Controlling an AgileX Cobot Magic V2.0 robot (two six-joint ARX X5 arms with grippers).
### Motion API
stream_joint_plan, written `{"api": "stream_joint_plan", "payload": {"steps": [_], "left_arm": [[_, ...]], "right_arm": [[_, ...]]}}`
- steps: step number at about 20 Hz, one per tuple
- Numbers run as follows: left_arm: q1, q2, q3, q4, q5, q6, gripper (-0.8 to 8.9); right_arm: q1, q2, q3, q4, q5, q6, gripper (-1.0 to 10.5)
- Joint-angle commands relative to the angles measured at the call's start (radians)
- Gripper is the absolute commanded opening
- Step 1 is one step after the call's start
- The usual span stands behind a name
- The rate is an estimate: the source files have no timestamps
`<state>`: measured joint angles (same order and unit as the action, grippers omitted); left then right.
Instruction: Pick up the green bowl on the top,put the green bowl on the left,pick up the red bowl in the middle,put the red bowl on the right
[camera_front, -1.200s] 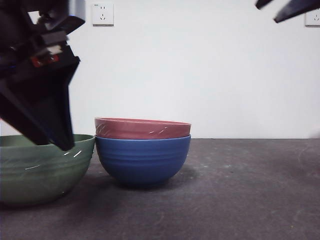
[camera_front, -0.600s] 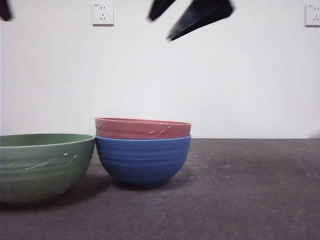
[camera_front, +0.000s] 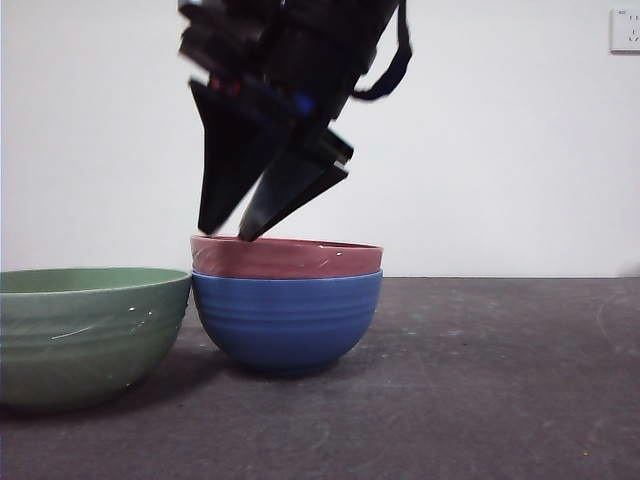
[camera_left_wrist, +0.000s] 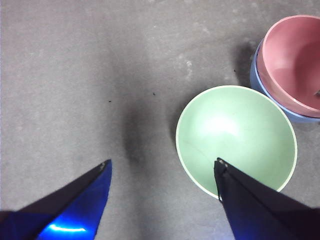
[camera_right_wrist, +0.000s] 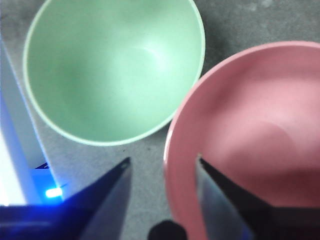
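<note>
I see the right gripper (camera_front: 230, 232) hanging just above the left rim of the red bowl (camera_front: 286, 257), big and dark from the top of the front view. Its jaws are spread, nothing between them. In the right wrist view the right gripper (camera_right_wrist: 162, 164) straddles the red bowl's (camera_right_wrist: 250, 135) rim: one jaw is over the bowl's inside and the other outside it, over the gap toward the green bowl (camera_right_wrist: 112, 65). I can't tell from these views whether either jaw touches the rim.

The red bowl sits nested in the blue bowl (camera_front: 286, 322), mid-table. Only the red rim band shows above the blue one in the front view. In the left wrist view the blue bowl (camera_left_wrist: 255, 75) shows only as a thin crescent around the red bowl (camera_left_wrist: 295, 65).

The green bowl (camera_front: 85, 335) stands upright on the table (camera_front: 480, 400), at the left in the front view, just beside the blue bowl. Their sides look touching or almost touching, I can't say which. It is empty, with white scuffs on its side.

The left gripper (camera_left_wrist: 162, 165) is up high over the table, with jaws wide apart and empty, looking down on the green bowl (camera_left_wrist: 235, 137). One jaw tip overlaps that bowl's rim in the picture. It's out of the front view.

There is a wall socket (camera_front: 625, 30) at the top right corner of the front view.
</note>
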<state>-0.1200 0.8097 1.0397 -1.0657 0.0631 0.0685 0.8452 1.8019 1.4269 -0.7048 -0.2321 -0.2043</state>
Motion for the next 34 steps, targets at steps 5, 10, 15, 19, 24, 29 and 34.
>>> {"api": "stream_joint_plan", "payload": {"steps": [5, 10, 15, 19, 24, 29, 34], "left_arm": [[0.003, -0.001, -0.003, 0.002, 0.001, 0.012, 3.46], [0.003, -0.001, -0.003, 0.004, -0.003, 0.012, 3.46], [0.003, -0.001, -0.003, 0.007, -0.003, 0.014, 3.46], [0.003, 0.002, -0.003, 0.027, -0.003, 0.013, 3.46], [0.003, 0.016, -0.003, 0.05, 0.028, 0.011, 3.46], [0.003, 0.016, -0.003, 0.064, 0.046, 0.011, 3.45], [0.003, 0.016, -0.003, 0.071, 0.048, 0.01, 3.46]], "right_arm": [[0.002, 0.034, 0.001, 0.023, -0.002, -0.011, 1.4], [0.0, 0.039, 0.001, 0.013, 0.003, -0.019, 0.4], [0.001, 0.035, 0.001, 0.021, 0.003, -0.019, -0.2], [0.003, -0.032, 0.001, 0.04, 0.003, -0.018, -0.2], [0.001, -0.176, 0.002, 0.04, 0.11, -0.018, -0.2], [-0.003, -0.367, 0.001, -0.08, 0.435, -0.016, -0.2], [-0.084, -0.488, -0.037, -0.348, 0.52, 0.119, -0.2]]}}
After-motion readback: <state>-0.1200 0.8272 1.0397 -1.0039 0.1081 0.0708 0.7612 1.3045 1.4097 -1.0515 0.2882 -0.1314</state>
